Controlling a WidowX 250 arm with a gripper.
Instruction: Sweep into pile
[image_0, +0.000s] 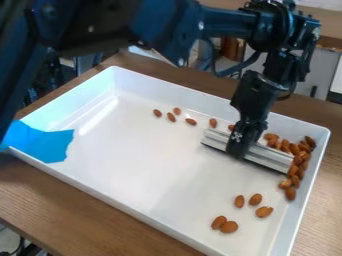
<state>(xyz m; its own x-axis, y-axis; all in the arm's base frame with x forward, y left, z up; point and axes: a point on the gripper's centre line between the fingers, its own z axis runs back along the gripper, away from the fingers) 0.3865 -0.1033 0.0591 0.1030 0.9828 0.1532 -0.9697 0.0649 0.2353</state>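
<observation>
Gripper (237, 150): over the tray (140, 160), right of middle, hanging slightly tilted. Fingers clamped on the bar.
Arm (157, 25): in from upper left, crosses above the tray's far left corner, then bends down to the gripper. Loose cable (233, 70) loops beside its lower part.
Bar (267, 156): pale, long, ridged. Gripped near its middle, low over the tray floor, roughly parallel to the far edge. Right end at the almonds, contact hard to call.
Pile (294, 149): almonds bunched near the far right corner, some between bar and far wall, rest trailing down beside the right wall past the bar's right end.
Far strays (191, 121): loose row near the far edge, from left of the bar up to beside the gripper. Gaps between most of them.
Near strays (255, 199): five almonds toward the near right corner, well apart from the pile. Three spaced out, two paired closer to the near edge.
Tray: white, raised walls, set at an angle on the wood table (60, 200).
Tape (43, 143): blue, over the near left corner.
</observation>
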